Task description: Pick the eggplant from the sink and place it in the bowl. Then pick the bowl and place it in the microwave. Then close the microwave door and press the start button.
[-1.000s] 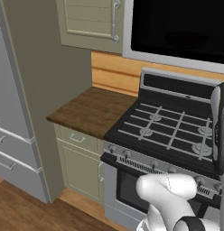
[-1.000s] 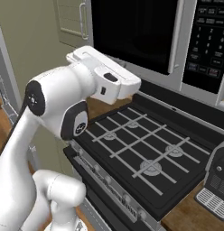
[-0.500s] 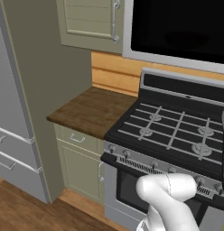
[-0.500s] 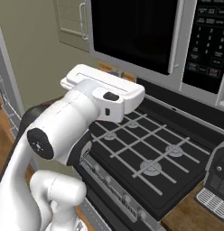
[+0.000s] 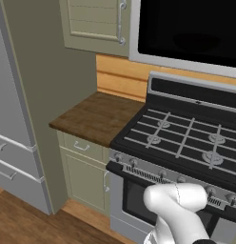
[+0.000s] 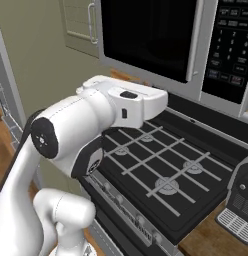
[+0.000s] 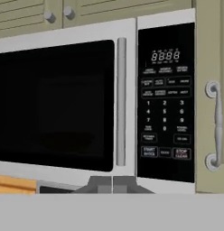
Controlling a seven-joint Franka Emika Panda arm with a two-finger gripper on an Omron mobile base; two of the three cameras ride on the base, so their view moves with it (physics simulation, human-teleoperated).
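Evidently the work stood at its last step: the microwave door (image 7: 59, 103) was shut flush with the microwave (image 7: 109, 34), so only the start button remained to be pressed. No eggplant, sink or bowl was in sight; whether the bowl sat inside could not be told through the dark glass window.

In the hand view the end effector (image 7: 112, 184) was fully closed, its two fingertips pressed together with nothing between them, a suitable form for poking a button. It was aimed at the lower edge of the microwave, just below the vertical bar handle (image 7: 121, 101) and to the left of the control panel (image 7: 165, 99). It stood apart from the panel, not touching.

The start button (image 7: 149, 151) lay in the bottom row of the panel, on the left, with a stop key (image 7: 181, 153) to the right of it.

The next move called for a shift to the right and slightly upward, then a straight advance until the closed tips met that key. Care would be needed to avoid the neighbouring keys.

In the right base view the arm (image 6: 86, 125) reached over the gas stove (image 6: 161, 170) towards the microwave.
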